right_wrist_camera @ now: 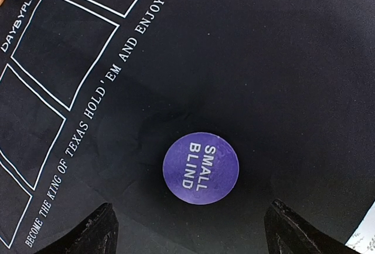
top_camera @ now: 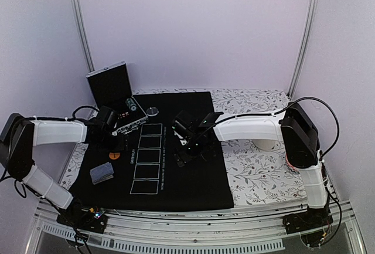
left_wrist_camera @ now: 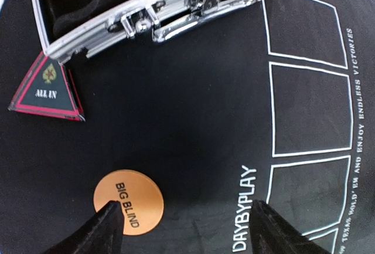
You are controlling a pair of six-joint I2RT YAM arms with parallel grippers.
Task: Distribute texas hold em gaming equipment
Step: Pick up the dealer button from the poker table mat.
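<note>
**Holding, near to far**

1. Card deck (top_camera: pixel 101 172): 1 stack, grey-blue backs up, at the near left of the black mat (top_camera: pixel 193 189). It lies apart from both arms, probably parked until dealing. The number of cards cannot be told.
2. Orange disc (left_wrist_camera: pixel 128 201), marked BIG BLIND: 1. It lies flat on the mat left of the card row, and its near edge is overlapped by 1 finger of the left gripper (left_wrist_camera: pixel 187 236).
3. Left gripper: jaws spread wide with nothing between them, low over the mat.
4. Purple disc (right_wrist_camera: pixel 201 168), marked SMALL BLIND: 1. It lies flat on the mat right of the card row, just ahead of the gap of the right gripper (right_wrist_camera: pixel 193 236). With 1 blind on each side of the row, the layout looks meant for 2 opposed seats.
5. Right gripper: jaws spread wide and holding nothing. The disc rests on the mat, not in a grip.
6. Printed card boxes (top_camera: pixel 149 157): 5 in 1 column, all vacant, so the board cards are judged not yet dealt.
7. Red triangle marker (left_wrist_camera: pixel 47 90), marked ALL IN: 1, flat on the mat just beside the case rim.
8. Case (top_camera: pixel 111 87): 1, lid raised at the far left, likely the source of the pieces. Chips (top_camera: pixel 132 106) lie inside, too small to count.
9. Clear disc (top_camera: pixel 153 111): 1, near the mat's far edge.
</note>
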